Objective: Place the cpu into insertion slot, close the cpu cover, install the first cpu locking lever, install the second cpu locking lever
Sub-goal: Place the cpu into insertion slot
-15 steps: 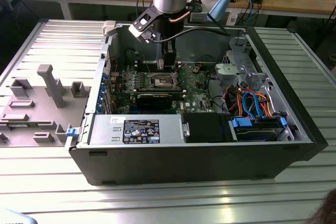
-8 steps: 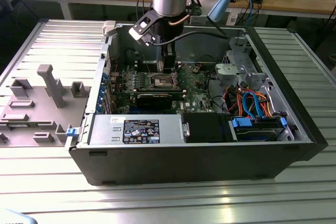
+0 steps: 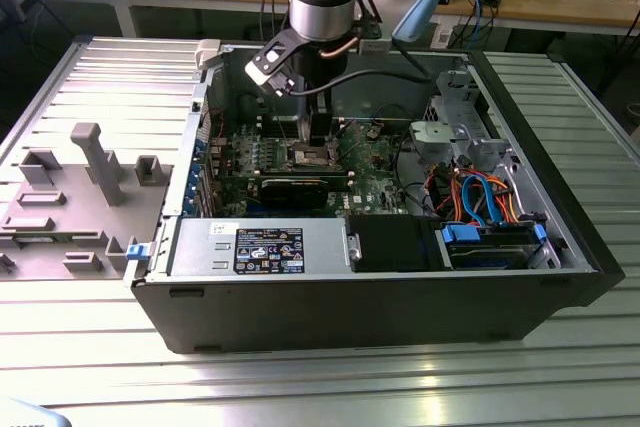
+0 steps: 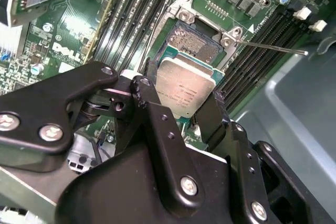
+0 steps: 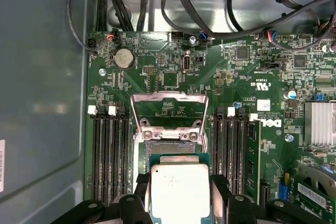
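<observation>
in the exterior view's middle, the counter (image 3: pixel 90 77) is holding an open computer case (image 3: pixel 350 302), and the tool (image 3: pixel 318 137) is hanging inside it. in the second wrist view the tool is pinching the cpu (image 4: pixel 185 90) over the insertion slot (image 4: pixel 202 45), and the cpu is not sitting in it yet. in the first wrist view the cpu cover (image 5: pixel 169 109) is standing open. if the cpu is tilting, it could be bending the pins (image 4: pixel 190 36).

Overall level: bright, diffuse light in the exterior view, with no hard-edged shadows.
Source: overhead, judging by the pale streaks mirrored on the ribbed metal table (image 3: pixel 430 372).
Shadow: the interior of the computer case (image 3: pixel 350 312) is dimmer than its surroundings, and the motherboard (image 3: pixel 370 182) beneath the arm is darkest.
Glare: the cpu (image 5: pixel 179 192) metal top is washed almost white in the first wrist view, with a milder sheen in the second wrist view.
Reflections: the black gripper (image 4: pixel 182 90) links carry soft highlights on their edges and screw heads.
</observation>
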You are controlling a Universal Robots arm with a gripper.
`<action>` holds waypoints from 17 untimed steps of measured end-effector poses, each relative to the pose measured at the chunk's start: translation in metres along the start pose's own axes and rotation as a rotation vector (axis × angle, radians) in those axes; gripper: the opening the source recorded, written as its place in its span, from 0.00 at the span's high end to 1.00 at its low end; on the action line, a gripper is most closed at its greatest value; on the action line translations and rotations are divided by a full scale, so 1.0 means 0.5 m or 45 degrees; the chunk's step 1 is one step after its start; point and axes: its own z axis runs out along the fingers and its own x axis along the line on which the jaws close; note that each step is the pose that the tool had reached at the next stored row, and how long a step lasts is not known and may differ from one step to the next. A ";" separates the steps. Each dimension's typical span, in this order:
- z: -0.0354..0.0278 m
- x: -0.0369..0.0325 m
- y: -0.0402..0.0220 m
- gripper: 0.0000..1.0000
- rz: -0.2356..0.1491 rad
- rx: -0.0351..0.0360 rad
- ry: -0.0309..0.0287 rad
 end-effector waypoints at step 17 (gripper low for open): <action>0.075 0.004 -0.007 0.45 0.026 -0.0009 -0.0008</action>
